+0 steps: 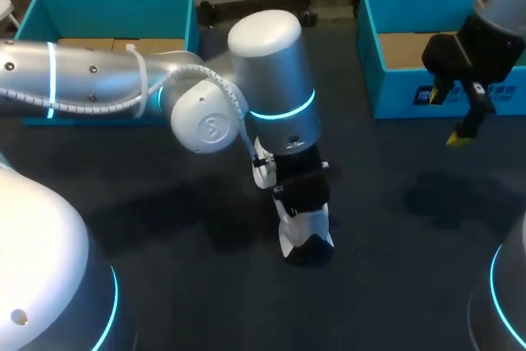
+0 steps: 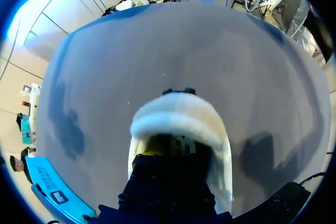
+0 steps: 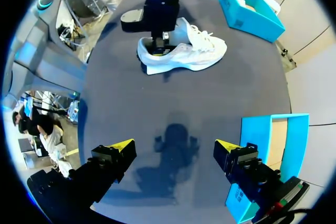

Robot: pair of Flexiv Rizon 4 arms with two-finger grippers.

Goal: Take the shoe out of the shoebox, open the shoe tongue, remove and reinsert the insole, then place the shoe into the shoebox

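A blue shoebox [image 1: 107,2] sits far left on the surface [image 1: 164,228]. My left tool [image 1: 301,195] is in the middle, pushed down into the heel opening of the white shoe [image 1: 308,240], which stands on its sole outside both boxes. Can't tell if it's gripping anything. My right tool [image 3: 174,144] hangs spread wide and empty, well right of the shoe, just in front of the other shoebox [image 1: 403,92].

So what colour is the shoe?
White. The shoe shows best in the right wrist view, lying on the dark table.
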